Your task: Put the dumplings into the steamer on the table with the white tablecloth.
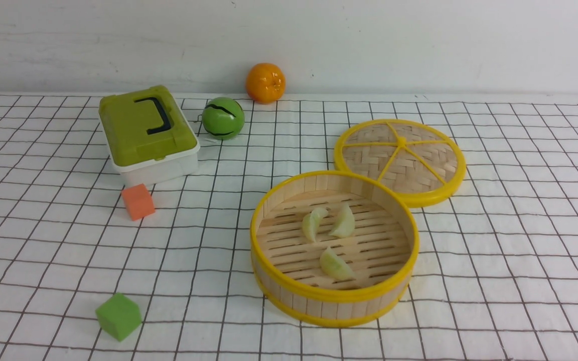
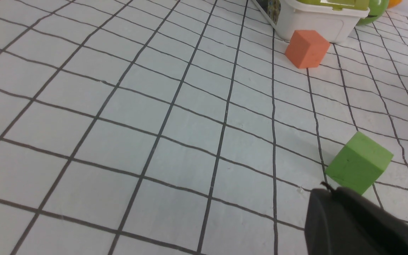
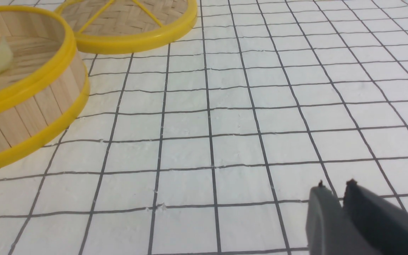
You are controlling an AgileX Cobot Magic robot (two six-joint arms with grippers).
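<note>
We see three dumplings [image 1: 336, 264] inside steamer [image 1: 336, 305]; left gripper [image 2: 328, 187] jaws together, right gripper [image 3: 336, 191] jaws slightly apart (both empty).

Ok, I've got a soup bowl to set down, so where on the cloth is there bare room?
Bare: right of the round bamboo steamer, and between it and the green cube. Crowded: the steamer against the yellow-spoked woven lid, and the orange-red cube beside the green-lidded white box.
</note>
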